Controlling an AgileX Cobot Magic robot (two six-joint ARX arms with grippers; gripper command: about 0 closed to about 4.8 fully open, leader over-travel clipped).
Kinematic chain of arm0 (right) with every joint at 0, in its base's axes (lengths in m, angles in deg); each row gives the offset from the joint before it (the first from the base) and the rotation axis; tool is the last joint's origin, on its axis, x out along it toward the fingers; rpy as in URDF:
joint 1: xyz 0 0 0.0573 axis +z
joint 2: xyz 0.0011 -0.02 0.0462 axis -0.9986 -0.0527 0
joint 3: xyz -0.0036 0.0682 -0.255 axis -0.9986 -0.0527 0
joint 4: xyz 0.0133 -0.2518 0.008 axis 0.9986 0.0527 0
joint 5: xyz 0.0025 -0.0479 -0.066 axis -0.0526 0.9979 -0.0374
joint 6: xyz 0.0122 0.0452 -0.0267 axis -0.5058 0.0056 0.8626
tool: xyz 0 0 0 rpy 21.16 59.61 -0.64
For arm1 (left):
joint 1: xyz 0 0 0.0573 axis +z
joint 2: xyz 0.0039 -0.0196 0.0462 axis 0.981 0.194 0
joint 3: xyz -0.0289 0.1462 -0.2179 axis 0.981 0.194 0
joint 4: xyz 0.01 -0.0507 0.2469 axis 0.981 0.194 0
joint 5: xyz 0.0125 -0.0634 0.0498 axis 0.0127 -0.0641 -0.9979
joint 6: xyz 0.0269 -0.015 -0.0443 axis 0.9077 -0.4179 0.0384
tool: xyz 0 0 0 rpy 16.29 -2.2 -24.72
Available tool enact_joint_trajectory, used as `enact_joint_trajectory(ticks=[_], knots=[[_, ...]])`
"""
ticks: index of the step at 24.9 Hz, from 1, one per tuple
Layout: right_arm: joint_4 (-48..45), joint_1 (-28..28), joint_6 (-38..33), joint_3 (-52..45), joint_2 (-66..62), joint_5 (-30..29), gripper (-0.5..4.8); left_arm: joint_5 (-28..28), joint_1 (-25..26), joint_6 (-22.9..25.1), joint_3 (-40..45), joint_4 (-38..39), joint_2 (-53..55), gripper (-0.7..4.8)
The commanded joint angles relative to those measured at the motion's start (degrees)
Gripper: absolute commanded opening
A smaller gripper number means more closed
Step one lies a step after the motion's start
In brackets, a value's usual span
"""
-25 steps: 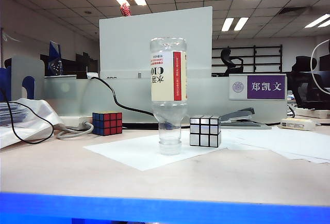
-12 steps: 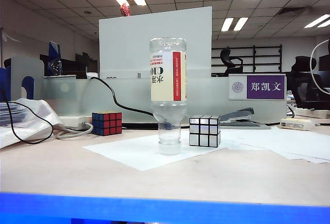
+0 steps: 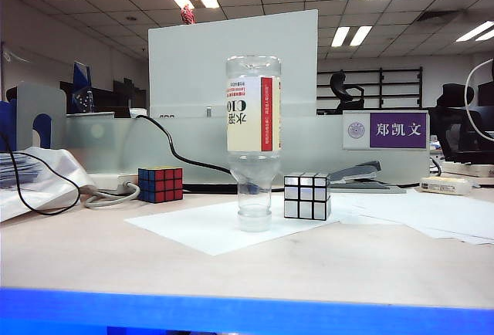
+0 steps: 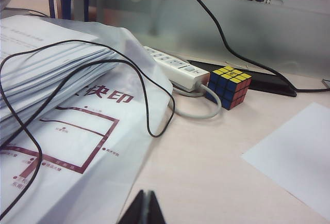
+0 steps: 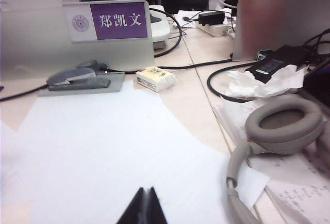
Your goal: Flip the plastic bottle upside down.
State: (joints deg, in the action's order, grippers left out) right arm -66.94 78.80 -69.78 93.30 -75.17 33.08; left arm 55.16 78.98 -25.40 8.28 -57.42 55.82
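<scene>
At frame left the colored cube (image 3: 160, 184) sits on the bench (image 3: 116, 250); mid-frame the plastic bottle (image 3: 253, 134) stands cap-down on white paper (image 3: 208, 231), bare paper ahead, silver cube (image 3: 306, 196) just right. The left gripper (image 4: 144, 209) and right gripper (image 5: 144, 207) have fingers clenched, empty, low over the bench.

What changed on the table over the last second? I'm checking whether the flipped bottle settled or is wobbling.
Almost nothing. The plastic bottle stands inverted on its cap on the white paper, at most a hair to the right. The two cubes kept their places. Neither arm shows in the exterior view; the left gripper and right gripper are shut, holding nothing.
</scene>
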Motion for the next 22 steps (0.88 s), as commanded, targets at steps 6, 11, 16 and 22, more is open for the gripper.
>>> enact_joint_trajectory(ticks=[6, 11, 16, 22], knots=[[-10.32, 1.2, -2.34, -4.33, 0.09, -3.32, -0.08, 0.2, -0.11, 0.02, -0.04, -0.52, -0.07, 0.04], [-10.6, 3.74, -2.08, -4.74, 0.09, -2.45, -0.08, 0.2, -0.13, 0.02, -0.04, -0.52, -0.07, 0.04], [-11.06, 5.18, -2.14, -6.03, 0.09, -2.49, -0.08, 0.2, -0.13, 0.02, -0.04, -0.52, -0.07, 0.04], [-10.75, 5.84, -2.19, -6.25, 0.09, -2.51, -0.08, 0.2, -0.11, 0.02, -0.04, -0.5, -0.07, 0.04]])
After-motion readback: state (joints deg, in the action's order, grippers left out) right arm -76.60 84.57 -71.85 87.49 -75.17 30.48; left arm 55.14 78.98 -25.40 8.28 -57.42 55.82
